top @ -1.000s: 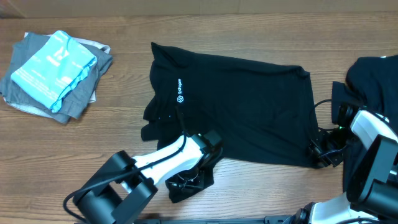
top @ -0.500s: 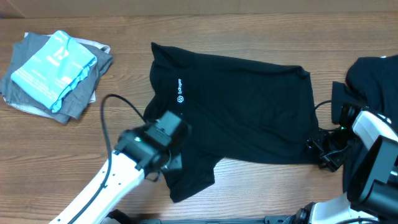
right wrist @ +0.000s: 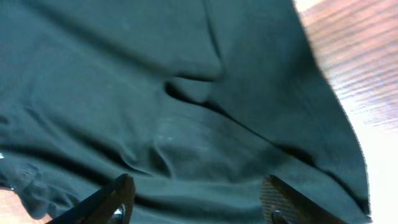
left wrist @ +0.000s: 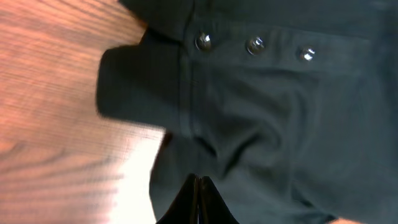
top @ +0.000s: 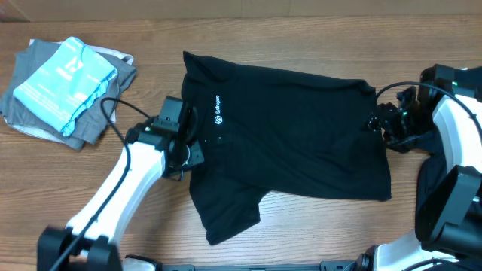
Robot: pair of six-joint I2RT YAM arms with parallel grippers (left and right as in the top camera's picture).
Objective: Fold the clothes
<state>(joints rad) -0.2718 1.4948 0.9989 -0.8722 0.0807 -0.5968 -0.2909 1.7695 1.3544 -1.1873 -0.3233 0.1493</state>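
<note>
The white left arm (top: 128,181) stretches from the near-left corner across the wooden worktop (top: 301,38), with its wrist at the left, collar-side edge of the soft, matte black short-sleeved shirt (top: 294,135). In the left wrist view its jaws are closed tip to tip low over the dark cloth; I cannot tell whether a fold is pinched between them. Three small metal snaps (left wrist: 255,45) sit in a row on the fabric ahead of them.

The white right arm (top: 459,128) bends in from the right, its wrist at the shirt's upper right edge. Its jaws stand apart over rumpled black fabric, holding nothing.

The shirt lies spread across the middle of the worktop, one sleeve trailing toward the near edge. Bare wood shows along the far side and between the shirt and a folded pile at far left: grey garments (top: 98,113) with a light blue folded piece (top: 64,83) on top. A second black garment (top: 471,94) lies bunched at the right, beside the right arm.

A short line of white lettering (top: 217,109) with a small logo runs near the shirt's collar, too small to read. The white print on the blue piece is also unreadable.
</note>
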